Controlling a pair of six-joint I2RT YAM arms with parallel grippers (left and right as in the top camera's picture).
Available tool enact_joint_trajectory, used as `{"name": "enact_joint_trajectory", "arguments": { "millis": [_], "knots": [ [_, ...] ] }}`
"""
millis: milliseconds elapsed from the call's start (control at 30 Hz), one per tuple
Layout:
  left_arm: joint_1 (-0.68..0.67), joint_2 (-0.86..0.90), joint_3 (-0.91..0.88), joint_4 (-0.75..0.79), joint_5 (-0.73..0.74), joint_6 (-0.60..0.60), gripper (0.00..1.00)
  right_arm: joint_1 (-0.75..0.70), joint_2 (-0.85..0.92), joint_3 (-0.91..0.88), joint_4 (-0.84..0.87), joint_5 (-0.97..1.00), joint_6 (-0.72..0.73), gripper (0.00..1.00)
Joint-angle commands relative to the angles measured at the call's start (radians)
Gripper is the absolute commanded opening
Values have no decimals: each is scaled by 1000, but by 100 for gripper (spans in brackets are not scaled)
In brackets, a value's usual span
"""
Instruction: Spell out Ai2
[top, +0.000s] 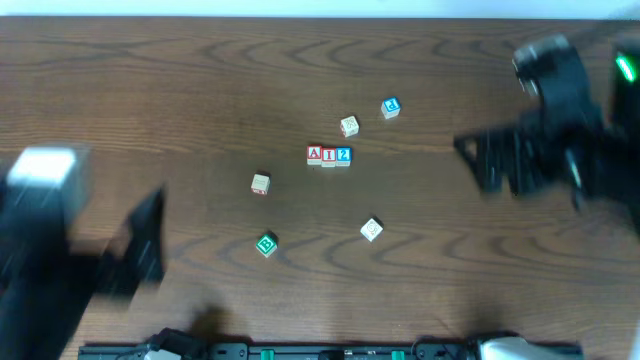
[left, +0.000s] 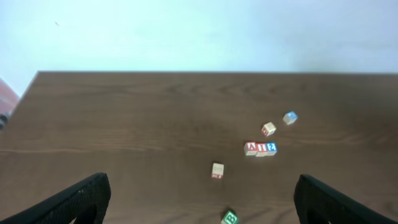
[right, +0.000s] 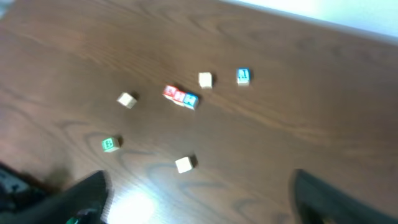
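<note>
Three small letter blocks stand touching in a row at the table's middle: a red A (top: 314, 155), a red i (top: 329, 155) and a blue 2 (top: 343, 155). The row also shows in the left wrist view (left: 260, 149) and the right wrist view (right: 180, 96). My left gripper (top: 140, 245) is open and empty at the left, far from the row. My right gripper (top: 485, 160) is open and empty at the right, raised above the table. Both wrist views show wide-spread fingers with nothing between them.
Loose blocks lie around the row: a blue one (top: 390, 108), a plain one (top: 349, 126), one with a red edge (top: 260, 184), a green B (top: 266, 245) and a pale one (top: 371, 230). The brown table (top: 200, 90) ends at a white wall behind.
</note>
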Motion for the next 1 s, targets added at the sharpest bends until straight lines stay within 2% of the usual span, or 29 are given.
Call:
{"name": "enact_joint_trajectory", "arguments": {
  "millis": [0, 167, 300, 400, 567, 967],
  "knots": [
    [-3, -172, -76, -46, 11, 21, 95, 30, -277, -138, 21, -7, 8, 99],
    [25, -415, -381, -64, 48, 34, 96, 22, -737, -476, 67, 32, 52, 99],
    [30, -533, -619, -15, 126, 37, 96, 14, -938, -664, 64, 19, 64, 99],
    [30, -589, -696, 51, 160, 32, 96, 10, -995, -705, 81, 18, 94, 99],
    [30, -590, -695, 103, 150, -7, 95, 10, -995, -706, 104, 18, 101, 99],
    [30, -590, -695, -90, 150, -13, 95, 10, -994, -706, -34, 18, 101, 99]
  ]
}}
